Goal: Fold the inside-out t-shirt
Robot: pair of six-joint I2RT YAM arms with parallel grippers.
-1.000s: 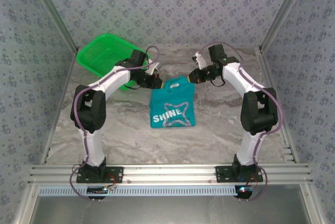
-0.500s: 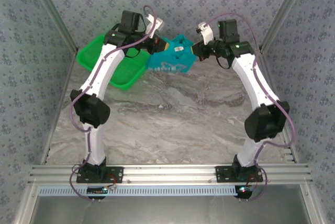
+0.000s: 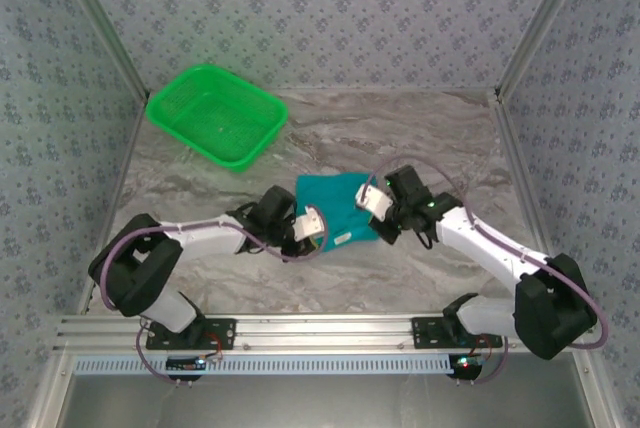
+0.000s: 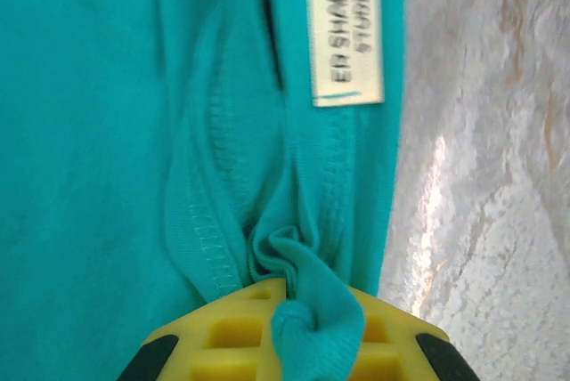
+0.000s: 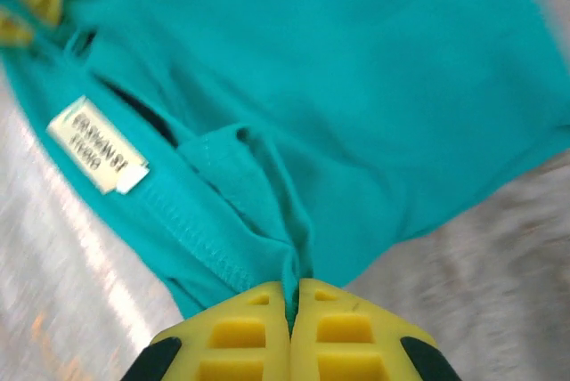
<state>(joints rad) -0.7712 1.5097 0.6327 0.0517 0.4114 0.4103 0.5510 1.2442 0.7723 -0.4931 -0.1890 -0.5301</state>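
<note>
left gripper point(image 4: 287, 314) pinching t-shirt point(image 4: 107, 87) edge, label point(image 4: 347, 29) just ahead | right gripper point(image 5: 291, 301) pinching same edge | best: lay it flat together, cloth taut between them, then release

Matt teal cloth t-shirt point(image 3: 335, 203), green plastic mesh basket point(image 3: 212, 113)

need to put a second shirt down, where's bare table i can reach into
Widest bare patch of table: far right, between green basket, back wall and t-shirt. A narrower strip lies left, between the green basket and left arm. Crowded: the middle, where left gripper and right gripper are shut on the t-shirt's edge.
</note>
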